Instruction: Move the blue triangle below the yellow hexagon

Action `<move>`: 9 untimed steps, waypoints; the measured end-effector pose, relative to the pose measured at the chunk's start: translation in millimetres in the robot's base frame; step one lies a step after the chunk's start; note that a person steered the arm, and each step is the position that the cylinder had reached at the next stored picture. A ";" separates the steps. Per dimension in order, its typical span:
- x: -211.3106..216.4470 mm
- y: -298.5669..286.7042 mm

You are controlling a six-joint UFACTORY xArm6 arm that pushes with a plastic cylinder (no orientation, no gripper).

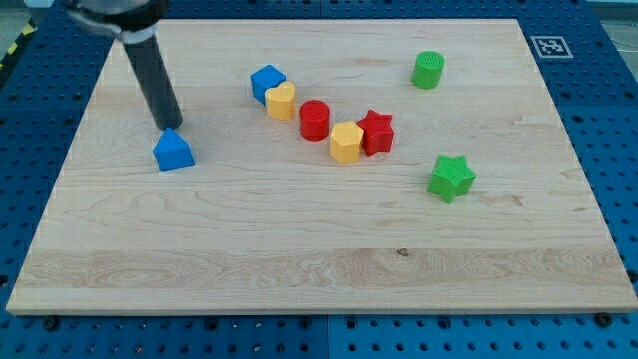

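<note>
Nearest the camera: bare pale wooden board (299, 269), grain running left-right, on a blue perforated table (598, 100). Blue triangle (173, 151) at left, matte plastic prism, apex pointing far, long axis hard to judge. My tip (170, 126) touches its far edge; plain dark rod, nothing to open or close. Yellow hexagon (345, 142) well to the right, mid-board, touching red star (377, 131). Leftward chain: red cylinder (314, 120), yellow heart (281, 101), blue cube (267, 82). Green star (452, 177) right; green cylinder (428, 70) far right.

A pale wooden board (299, 259) lies on blue perforated table (598, 60)
</note>
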State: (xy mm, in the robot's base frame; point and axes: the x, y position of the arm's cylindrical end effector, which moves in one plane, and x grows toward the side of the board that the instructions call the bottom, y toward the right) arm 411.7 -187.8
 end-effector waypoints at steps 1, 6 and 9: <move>21.4 7.3; 52.5 7.8; 49.2 196.7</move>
State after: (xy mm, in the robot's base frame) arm 460.9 8.9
